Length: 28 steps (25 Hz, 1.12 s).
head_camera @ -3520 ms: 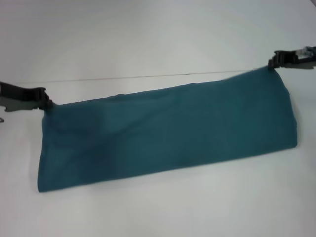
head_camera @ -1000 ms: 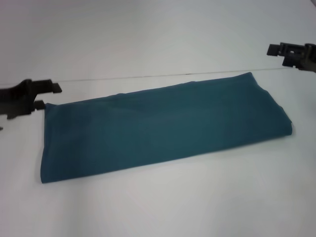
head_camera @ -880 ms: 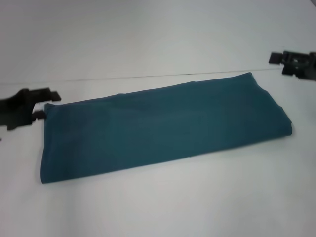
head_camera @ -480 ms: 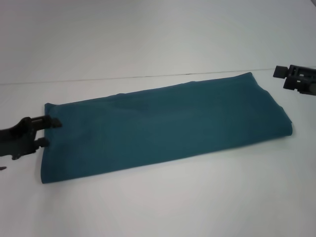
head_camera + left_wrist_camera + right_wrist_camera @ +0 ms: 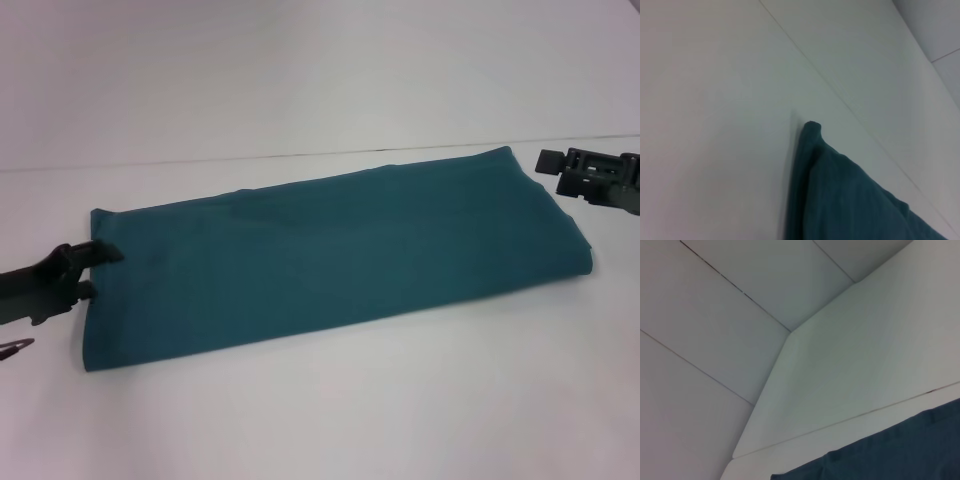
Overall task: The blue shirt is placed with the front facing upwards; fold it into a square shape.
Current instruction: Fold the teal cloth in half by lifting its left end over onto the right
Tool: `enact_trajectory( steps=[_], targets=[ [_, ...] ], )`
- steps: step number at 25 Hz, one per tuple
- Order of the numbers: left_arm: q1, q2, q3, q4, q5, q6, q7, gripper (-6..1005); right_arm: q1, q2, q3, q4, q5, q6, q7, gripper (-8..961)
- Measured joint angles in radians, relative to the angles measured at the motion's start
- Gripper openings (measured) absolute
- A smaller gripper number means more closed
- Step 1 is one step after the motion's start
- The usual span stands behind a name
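The blue shirt point(image 5: 330, 260) lies flat on the white table, folded into one long teal band that runs from near left to far right; no print or collar shows. My left gripper point(image 5: 97, 271) is open at the band's left short edge, one fingertip point(image 5: 108, 253) over the cloth. Just off the far right corner, my right gripper point(image 5: 553, 172) is open and apart from the fabric. A corner of the shirt point(image 5: 850, 200) fills part of the left wrist view. Its edge point(image 5: 900, 452) shows in the right wrist view.
The white table point(image 5: 320, 420) spreads all around the shirt, with a thin seam line point(image 5: 250, 157) crossing just behind it. In the right wrist view the table's far corner point(image 5: 790, 335) and white wall panels point(image 5: 700, 315) show beyond.
Both grippers let go of the shirt's far corners, and it settled flat. The left gripper moved nearer me along the left edge. The right gripper rose higher and away from the far right corner.
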Motion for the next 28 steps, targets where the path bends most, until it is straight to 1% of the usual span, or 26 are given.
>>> enact_trajectory(
  steps=[11, 17, 23, 28],
  targets=[
    [0.005, -0.004, 0.005, -0.050, 0.002, -0.014, 0.027, 708, -0.010, 0.001, 0.001, 0.007, 0.001, 0.000, -0.004, 865],
    [0.008, -0.003, -0.005, -0.010, -0.005, 0.010, 0.030, 707, -0.011, 0.001, 0.005, 0.009, 0.001, -0.004, -0.004, 865],
    [-0.010, -0.002, -0.006, -0.005, -0.006, 0.002, 0.029, 707, -0.018, 0.001, 0.006, 0.010, 0.001, -0.006, -0.005, 866],
    [-0.030, -0.006, 0.000, -0.018, -0.004, -0.054, 0.032, 708, -0.020, 0.001, 0.006, 0.017, 0.001, 0.000, -0.005, 865]
  ],
)
